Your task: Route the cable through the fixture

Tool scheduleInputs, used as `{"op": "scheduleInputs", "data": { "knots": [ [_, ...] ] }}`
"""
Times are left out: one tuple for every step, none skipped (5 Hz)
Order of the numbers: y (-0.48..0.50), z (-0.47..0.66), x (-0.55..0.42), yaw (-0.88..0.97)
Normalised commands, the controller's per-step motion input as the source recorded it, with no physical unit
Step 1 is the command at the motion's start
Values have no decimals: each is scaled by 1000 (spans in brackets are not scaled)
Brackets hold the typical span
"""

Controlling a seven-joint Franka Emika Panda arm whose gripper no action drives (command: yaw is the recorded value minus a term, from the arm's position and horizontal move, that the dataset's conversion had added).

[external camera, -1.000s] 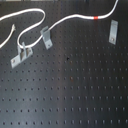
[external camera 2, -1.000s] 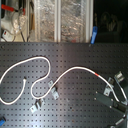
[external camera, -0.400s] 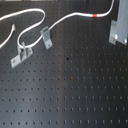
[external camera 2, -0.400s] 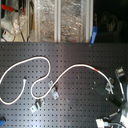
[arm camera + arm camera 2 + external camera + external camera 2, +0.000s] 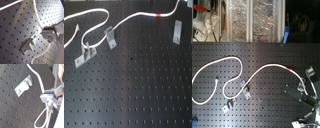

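Note:
The white cable (image 5: 237, 60) lies in curves across the black pegboard, and its red tape band (image 5: 288, 66) sits near the second exterior view's right. In the first exterior view the red band (image 5: 160, 16) is near the top right. My gripper (image 5: 295, 91) is at the second exterior view's right edge, past the band. Both wrist views show the gripper (image 5: 49, 35) shut on the cable (image 5: 37, 17), with a loose loop (image 5: 42, 117) hanging beyond the fingers. One metal fixture (image 5: 29, 45) stands on the board close beside the gripper.
Two metal clips (image 5: 110, 36) (image 5: 84, 55) stand outside the cable's middle bend, and another upright clip (image 5: 177, 31) stands at the first exterior view's right. Shelves with clutter (image 5: 242, 20) rise behind the pegboard (image 5: 134, 95).
The gripper and the cable end it holds have shifted only slightly at the right. The cable's loops and the clips have stayed where they were.

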Motion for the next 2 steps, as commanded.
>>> {"op": "scheduleInputs", "data": {
  "knots": [
    [-18, 37, -4, 0],
    [-197, 382, -245, 34]
  ]
}}
